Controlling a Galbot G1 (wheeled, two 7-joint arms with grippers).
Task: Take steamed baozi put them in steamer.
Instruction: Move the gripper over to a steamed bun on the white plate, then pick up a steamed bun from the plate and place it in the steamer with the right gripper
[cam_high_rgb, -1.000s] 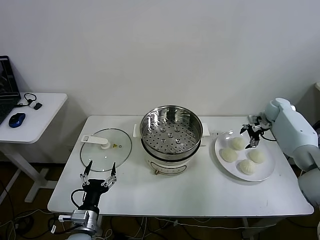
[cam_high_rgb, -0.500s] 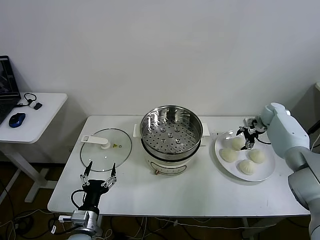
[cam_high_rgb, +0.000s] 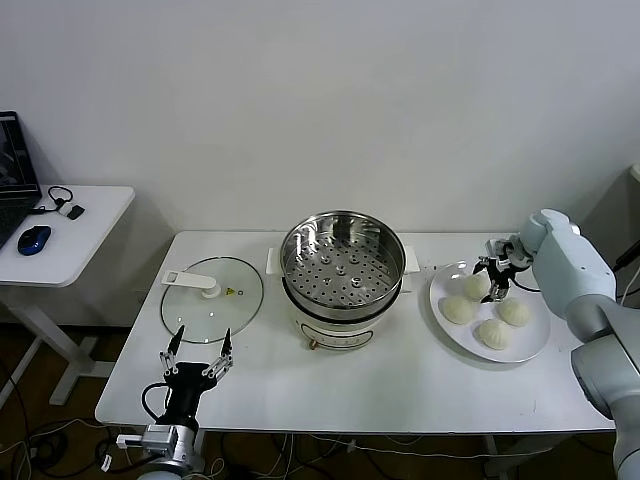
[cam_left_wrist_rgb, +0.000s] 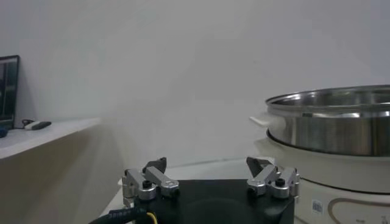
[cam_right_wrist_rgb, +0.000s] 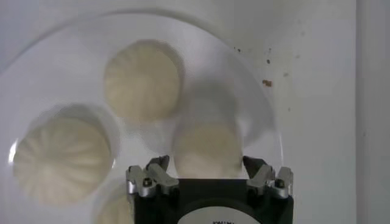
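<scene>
Several cream-white steamed baozi lie on a round white plate (cam_high_rgb: 541, 338) at the table's right. My right gripper (cam_high_rgb: 493, 284) hangs low over the rear baozi (cam_high_rgb: 474, 287). In the right wrist view its fingers (cam_right_wrist_rgb: 159, 165) stand on either side of that baozi (cam_right_wrist_rgb: 207, 146), open and very close to its sides, with two more baozi (cam_right_wrist_rgb: 143, 79) (cam_right_wrist_rgb: 61, 159) beyond it on the plate (cam_right_wrist_rgb: 262, 103). The steel steamer (cam_high_rgb: 342, 262) stands empty on its white pot base at the table's middle. My left gripper (cam_high_rgb: 198, 352) waits open near the front left edge, holding nothing.
A flat glass lid (cam_high_rgb: 212, 297) with a white knob lies left of the steamer. A small side table (cam_high_rgb: 70, 235) with a mouse stands to the far left. In the left wrist view the steamer's rim (cam_left_wrist_rgb: 332, 100) rises ahead of my left gripper (cam_left_wrist_rgb: 206, 164).
The right gripper has sunk from above the plate's rear edge onto the rear baozi, and its fingers have drawn in toward it. The left arm has not moved.
</scene>
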